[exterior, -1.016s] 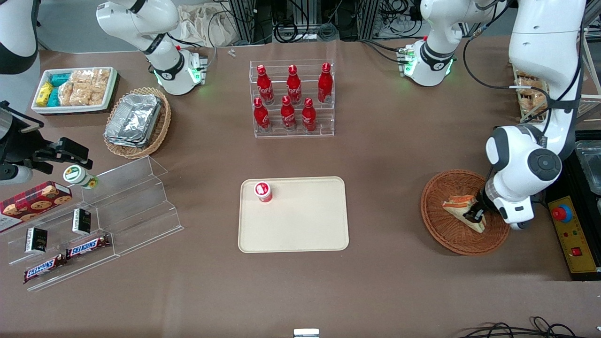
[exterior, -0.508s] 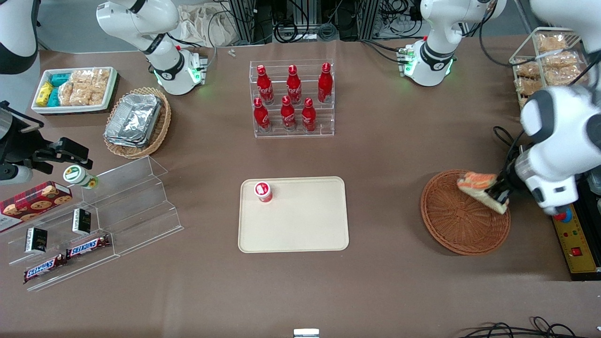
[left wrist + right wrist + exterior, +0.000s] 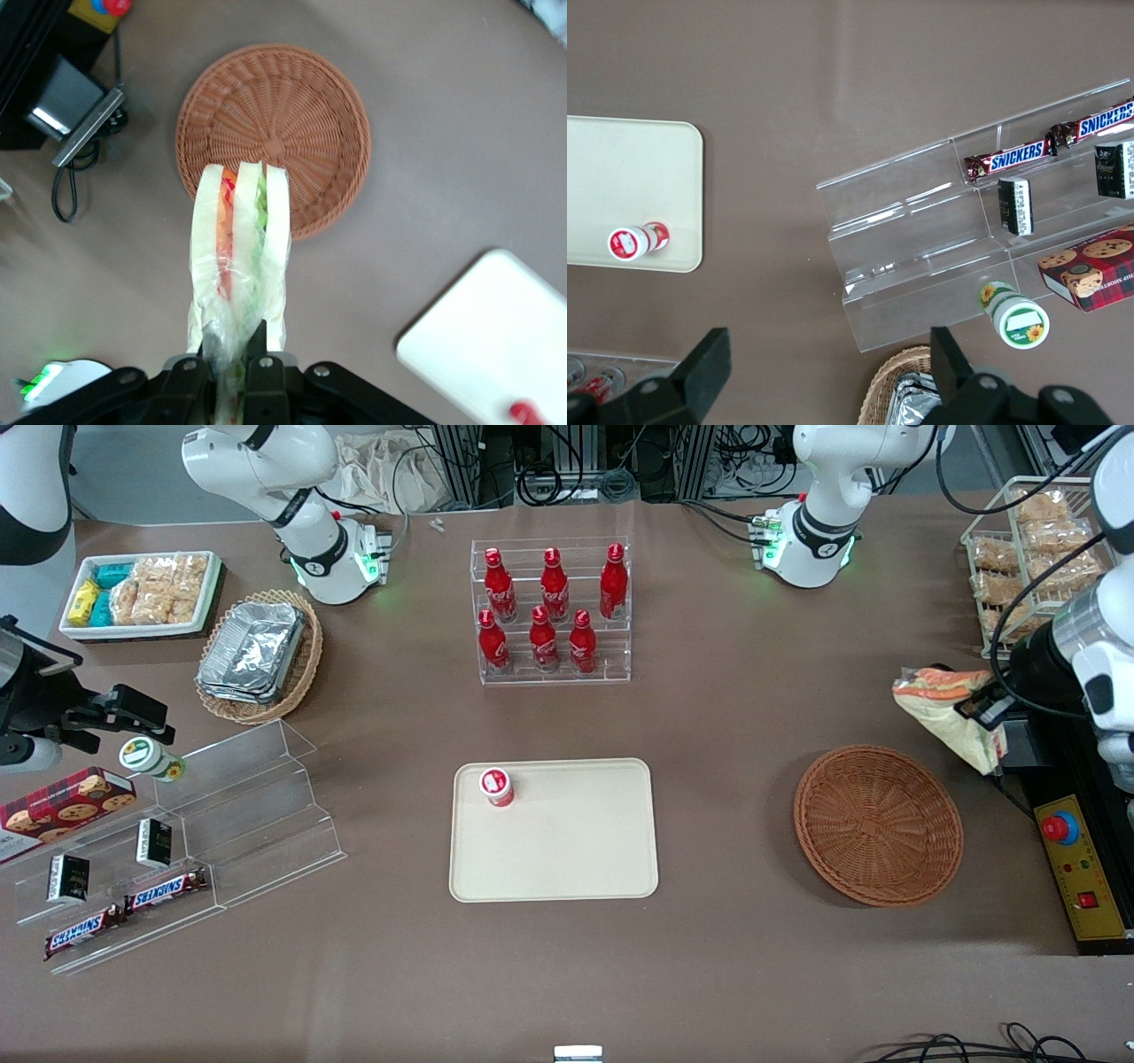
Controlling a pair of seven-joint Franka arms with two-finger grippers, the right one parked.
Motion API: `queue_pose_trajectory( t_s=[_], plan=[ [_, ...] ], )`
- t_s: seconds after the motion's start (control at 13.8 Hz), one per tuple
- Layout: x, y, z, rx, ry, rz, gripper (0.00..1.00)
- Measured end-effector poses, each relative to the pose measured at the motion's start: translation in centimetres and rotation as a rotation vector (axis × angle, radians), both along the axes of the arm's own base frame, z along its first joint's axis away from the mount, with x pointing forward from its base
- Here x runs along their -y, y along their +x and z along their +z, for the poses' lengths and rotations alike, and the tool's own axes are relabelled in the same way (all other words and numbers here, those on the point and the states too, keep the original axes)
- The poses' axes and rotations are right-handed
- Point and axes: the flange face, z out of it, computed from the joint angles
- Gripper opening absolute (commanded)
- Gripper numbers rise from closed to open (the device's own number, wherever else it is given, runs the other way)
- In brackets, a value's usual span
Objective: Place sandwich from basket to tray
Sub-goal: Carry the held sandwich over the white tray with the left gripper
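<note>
Sandwich lifted clear of the basket, carry to the tray comes next.

Nearest us, the tray (image 3: 554, 831) waits with only a small red-capped bottle (image 3: 497, 786) on it; toward the working arm's end, the basket (image 3: 877, 825) we were reaching into a second ago now sits empty, and above it our gripper (image 3: 237, 363) is clamped on the wrapped sandwich (image 3: 946, 701), raised high off the table.
</note>
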Motion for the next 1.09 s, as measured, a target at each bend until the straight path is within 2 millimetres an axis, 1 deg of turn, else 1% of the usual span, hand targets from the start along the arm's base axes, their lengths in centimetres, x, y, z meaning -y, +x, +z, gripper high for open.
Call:
queue_pose_trajectory(
  t_s=[0.07, 0.22, 0.51, 0.58, 0.73, 0.87, 0.94, 1.09],
  plan=[
    [1.4, -0.2, -0.1, -0.008, -0.006, -0.057, 0.0],
    [5.6, -0.7, -0.7, -0.027, -0.02, -0.189, 0.0],
    [15.4, -1.9, -3.9, -0.084, -0.055, -0.41, 0.0],
    [17.5, -2.1, -4.6, -0.078, -0.067, -0.449, 0.0],
    [21.1, -2.0, -6.0, -0.035, -0.089, -0.509, 0.0],
    [24.8, -1.7, -8.6, 0.0, -0.06, -0.58, 0.0],
    [27.1, -1.7, -10.3, 0.021, -0.046, -0.618, 0.0],
    [31.3, -1.6, -14.6, 0.05, -0.026, -0.672, 0.0]
  ],
)
